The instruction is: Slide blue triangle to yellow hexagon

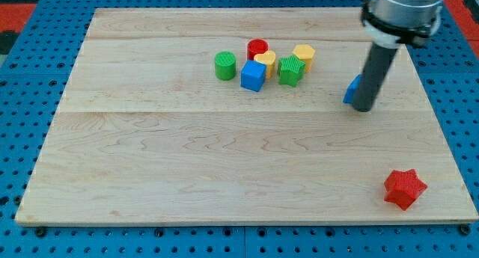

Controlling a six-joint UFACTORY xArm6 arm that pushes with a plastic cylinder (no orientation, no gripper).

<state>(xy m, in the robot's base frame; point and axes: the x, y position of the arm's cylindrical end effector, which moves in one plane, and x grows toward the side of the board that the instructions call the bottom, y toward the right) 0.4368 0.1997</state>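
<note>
At the view's right, my tip (363,108) touches the blue triangle (352,90), mostly hidden behind it; yellow hexagon (304,54) lies up-left; no claw fitted

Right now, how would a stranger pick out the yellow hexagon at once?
Look at the cluster of blocks near the wooden board's top centre. The yellow hexagon is its rightmost piece, just above the green star-like block. The other yellow block, a heart, sits further left.

Pale wooden board (224,168) on blue perforated base (22,101).
</note>
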